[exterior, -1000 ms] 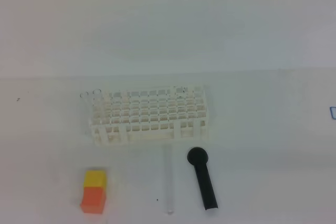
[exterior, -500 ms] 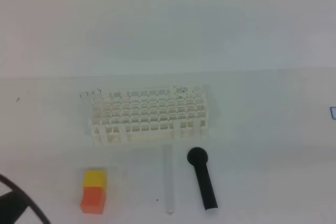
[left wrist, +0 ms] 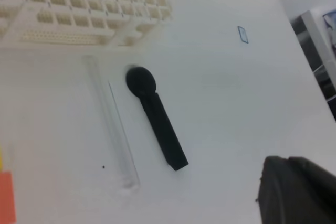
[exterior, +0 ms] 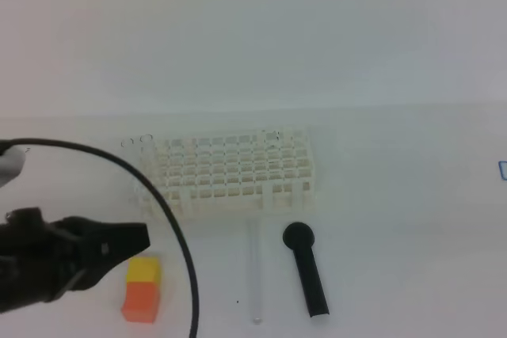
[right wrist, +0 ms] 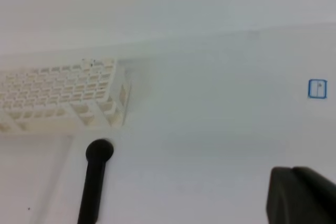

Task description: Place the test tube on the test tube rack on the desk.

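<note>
The test tube (exterior: 255,275) lies flat on the white desk (exterior: 396,195), in front of the white test tube rack (exterior: 230,172) and left of a black round-headed stick (exterior: 305,268). My left gripper (exterior: 139,237) has come in from the lower left, above the desk and well left of the tube. Its jaws are a dark mass, so I cannot tell whether they are open. In the left wrist view the tube (left wrist: 111,124) lies below the rack (left wrist: 79,3). The right gripper is outside the high view. Only a dark finger (right wrist: 302,198) shows in the right wrist view.
An orange and yellow block (exterior: 142,289) stands just under my left gripper. Two clear tubes (exterior: 136,142) stand at the rack's left end. The black stick (left wrist: 156,116) lies close beside the tube. A small blue mark (right wrist: 317,88) is on the desk at far right.
My left arm has come into the high view from the lower left and moved right and up, to above the orange block. The tube, the stick and the rack have not moved.
</note>
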Action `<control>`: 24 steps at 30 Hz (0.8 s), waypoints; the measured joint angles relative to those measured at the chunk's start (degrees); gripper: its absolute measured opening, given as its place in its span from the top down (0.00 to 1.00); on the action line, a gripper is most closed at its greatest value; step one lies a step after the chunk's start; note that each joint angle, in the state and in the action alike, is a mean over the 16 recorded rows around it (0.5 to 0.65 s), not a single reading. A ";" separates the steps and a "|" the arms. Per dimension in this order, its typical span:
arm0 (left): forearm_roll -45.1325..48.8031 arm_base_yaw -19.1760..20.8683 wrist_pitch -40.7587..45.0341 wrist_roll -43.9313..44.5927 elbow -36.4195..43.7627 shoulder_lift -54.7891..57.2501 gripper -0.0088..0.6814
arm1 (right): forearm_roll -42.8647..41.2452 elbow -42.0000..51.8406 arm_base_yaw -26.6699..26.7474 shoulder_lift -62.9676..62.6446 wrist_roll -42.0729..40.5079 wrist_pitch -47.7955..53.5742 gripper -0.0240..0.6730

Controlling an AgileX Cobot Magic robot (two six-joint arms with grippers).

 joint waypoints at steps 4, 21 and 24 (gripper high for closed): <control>2.72 -7.87 -5.74 -0.11 -2.77 7.06 0.99 | 0.57 -0.01 0.00 0.00 -0.36 0.85 0.97; 40.59 -37.33 -21.61 -37.53 -14.09 29.71 0.81 | 0.20 -0.01 0.00 0.00 -0.38 6.86 0.97; 43.55 -37.73 -19.12 -40.69 -16.74 33.34 0.70 | 0.00 -0.01 0.00 0.00 -0.38 8.36 0.97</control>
